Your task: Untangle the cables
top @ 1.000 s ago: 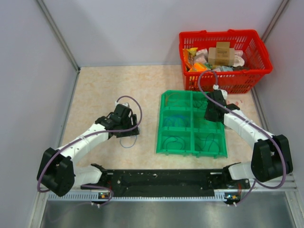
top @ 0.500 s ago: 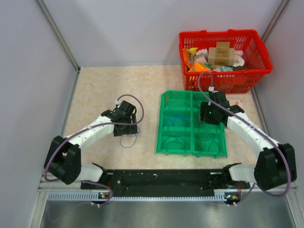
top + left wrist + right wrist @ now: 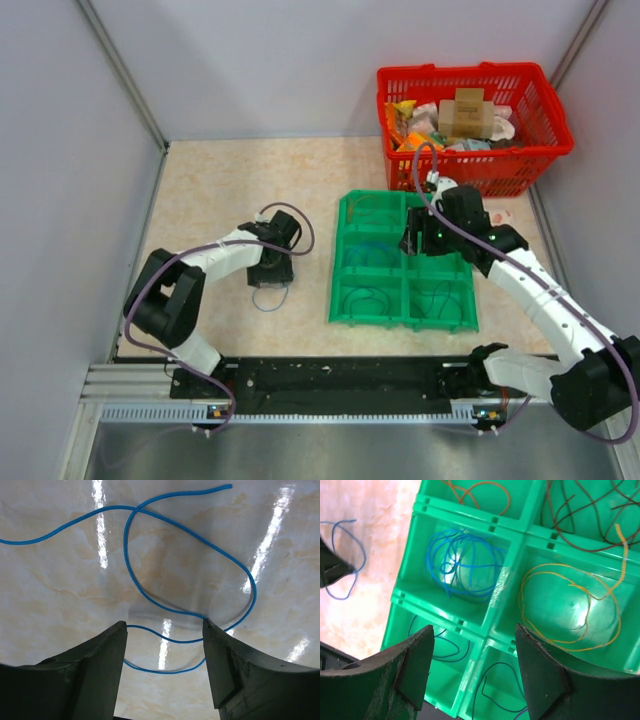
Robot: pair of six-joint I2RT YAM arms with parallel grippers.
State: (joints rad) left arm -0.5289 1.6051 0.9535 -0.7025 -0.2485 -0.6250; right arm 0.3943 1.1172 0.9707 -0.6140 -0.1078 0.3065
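Observation:
A thin blue cable (image 3: 126, 540) lies in loose loops on the beige table; from above it shows as a small blue loop (image 3: 268, 298). My left gripper (image 3: 164, 625) is low over it and open, its fingertips either side of one strand, gripping nothing; from above that gripper (image 3: 271, 266) sits left of the tray. The green tray (image 3: 502, 587) holds more cables, sorted into compartments: a blue bundle (image 3: 465, 555), orange, yellow, dark brown and dark blue ones. My right gripper (image 3: 474, 627) hangs open over the tray (image 3: 345, 300) with nothing between its fingers.
A red basket (image 3: 540, 150) full of packets and boxes stands at the back right, just beyond the tray. Grey walls close in the table on the left, back and right. A black rail (image 3: 340, 378) runs along the front edge.
My right gripper has opened and swung left over the tray. The left arm has folded in, its gripper lowering over the blue cable with the jaws a little narrower.

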